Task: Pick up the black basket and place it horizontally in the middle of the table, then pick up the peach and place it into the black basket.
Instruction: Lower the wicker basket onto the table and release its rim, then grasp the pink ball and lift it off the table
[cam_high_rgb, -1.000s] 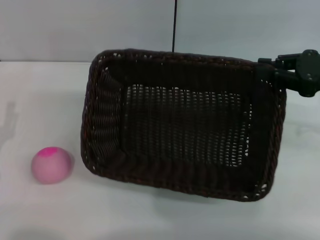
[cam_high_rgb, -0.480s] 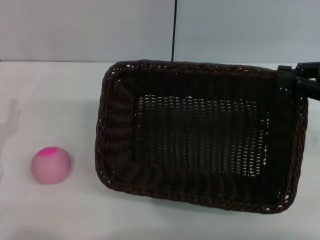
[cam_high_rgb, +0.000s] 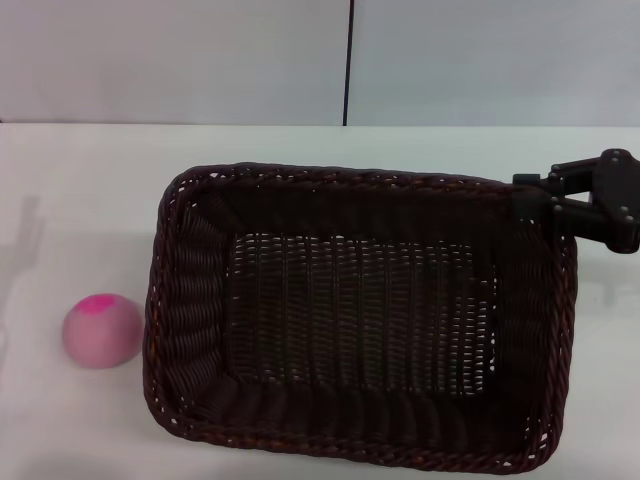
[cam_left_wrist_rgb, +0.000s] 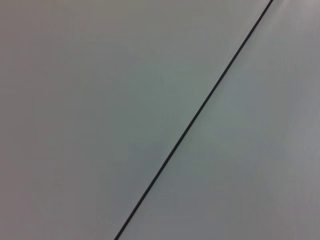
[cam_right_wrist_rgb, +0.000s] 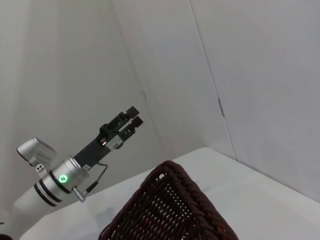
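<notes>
Dark wicker fills most of the worktop (cam_high_rgb: 80, 170): the black basket (cam_high_rgb: 355, 315) lies long-side across, open side up, near the middle. The right gripper (cam_high_rgb: 535, 195) sits at its far right corner, jaws closed narrow on the braided rim there, so I'd judge the first step, setting the basket down level, is in hand and close to done. Whether the basket rests fully flat I cannot tell. The peach (cam_high_rgb: 102, 330) sits on the white surface just beside the basket's left end, apart from it and untouched. The left gripper (cam_right_wrist_rgb: 131, 116) hangs raised off to the side, away from the work, its jaws mostly open. Next, I reckon, the rim wants releasing, then the left arm must come down over the peach.
</notes>
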